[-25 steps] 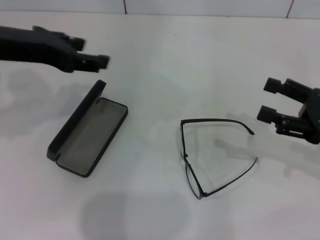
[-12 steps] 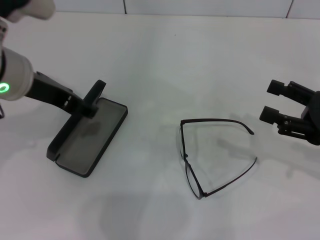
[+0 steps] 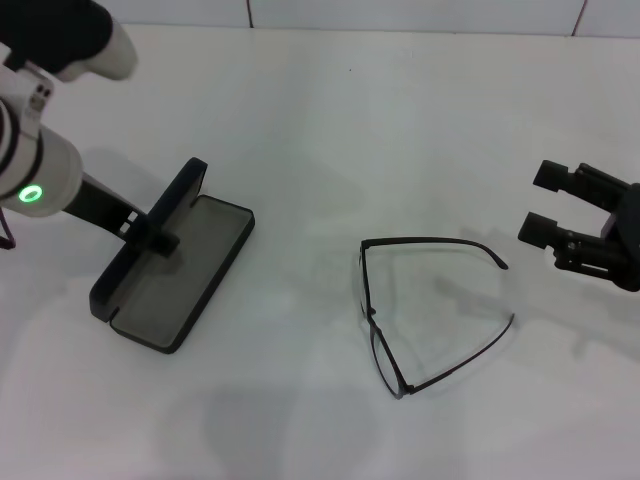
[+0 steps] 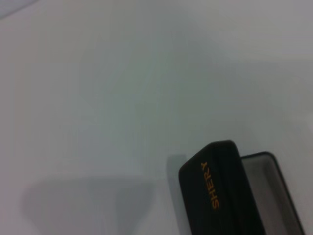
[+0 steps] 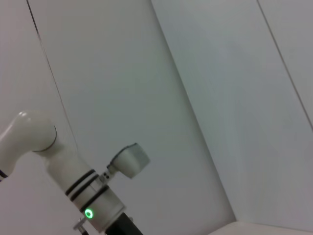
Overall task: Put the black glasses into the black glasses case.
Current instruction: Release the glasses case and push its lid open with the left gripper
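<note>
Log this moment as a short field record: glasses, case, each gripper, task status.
black glasses: on the white table, temple arms unfolded, right of the case, untouched
black glasses case: open, lid raised along its left edge, grey lining empty
left gripper: down at the case lid
right gripper: fingers open, raised to the right of the glasses, holding nothing
status: glasses not yet in case

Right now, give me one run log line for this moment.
left gripper: at open black glasses case lid | right gripper: open, hovering | black glasses: on table, unfolded
</note>
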`<state>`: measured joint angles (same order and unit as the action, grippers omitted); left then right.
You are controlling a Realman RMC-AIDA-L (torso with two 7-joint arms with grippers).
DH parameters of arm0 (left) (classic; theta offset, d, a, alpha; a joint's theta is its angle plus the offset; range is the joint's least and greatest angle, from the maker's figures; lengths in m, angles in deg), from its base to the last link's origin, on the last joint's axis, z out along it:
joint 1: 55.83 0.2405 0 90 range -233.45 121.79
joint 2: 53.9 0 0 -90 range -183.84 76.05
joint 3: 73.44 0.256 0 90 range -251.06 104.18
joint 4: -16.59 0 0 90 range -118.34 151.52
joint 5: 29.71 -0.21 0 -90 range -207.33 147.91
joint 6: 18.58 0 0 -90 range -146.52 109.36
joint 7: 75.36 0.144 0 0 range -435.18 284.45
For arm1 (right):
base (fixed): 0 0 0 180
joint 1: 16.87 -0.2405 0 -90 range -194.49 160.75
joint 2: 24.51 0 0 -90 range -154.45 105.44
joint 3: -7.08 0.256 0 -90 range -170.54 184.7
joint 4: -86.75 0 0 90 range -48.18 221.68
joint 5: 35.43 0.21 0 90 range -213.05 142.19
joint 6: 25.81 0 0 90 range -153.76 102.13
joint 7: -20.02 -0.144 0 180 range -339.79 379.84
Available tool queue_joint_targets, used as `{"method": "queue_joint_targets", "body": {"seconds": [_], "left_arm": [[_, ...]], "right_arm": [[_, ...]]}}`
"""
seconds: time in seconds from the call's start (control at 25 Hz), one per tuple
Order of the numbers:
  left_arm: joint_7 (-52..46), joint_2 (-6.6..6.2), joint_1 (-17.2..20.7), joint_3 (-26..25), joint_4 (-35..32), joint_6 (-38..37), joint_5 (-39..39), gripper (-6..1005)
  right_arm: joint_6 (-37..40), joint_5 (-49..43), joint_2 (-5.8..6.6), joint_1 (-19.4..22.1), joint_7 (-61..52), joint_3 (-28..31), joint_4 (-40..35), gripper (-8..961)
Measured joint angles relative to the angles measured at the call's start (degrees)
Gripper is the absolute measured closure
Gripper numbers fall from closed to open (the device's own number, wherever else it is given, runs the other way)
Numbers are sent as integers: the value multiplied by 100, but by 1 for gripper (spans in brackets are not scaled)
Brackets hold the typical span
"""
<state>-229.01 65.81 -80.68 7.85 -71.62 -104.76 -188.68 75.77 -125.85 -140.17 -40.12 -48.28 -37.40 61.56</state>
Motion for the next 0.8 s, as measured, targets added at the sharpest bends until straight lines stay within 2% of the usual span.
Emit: {"method": "queue_joint_targets", "body": {"seconds": [0.12,0.24,0.56,0.8], "left_arm": [[-4,1,-3,59,75,75,-41,408],[-68,1,-22,324,176,225,-113,415],[-156,0,-62,386,137,199,-129,434],[-159,0,-64,431,74,196,-143,562]], "right_arm": [[-19,2,2,-24,91,1,142,79],[-72,2,5,-44,119,0,204,79],[-124,2,-1,-26,129,1,208,78],[-138,13,9,-10,153,2,208,78]]}}
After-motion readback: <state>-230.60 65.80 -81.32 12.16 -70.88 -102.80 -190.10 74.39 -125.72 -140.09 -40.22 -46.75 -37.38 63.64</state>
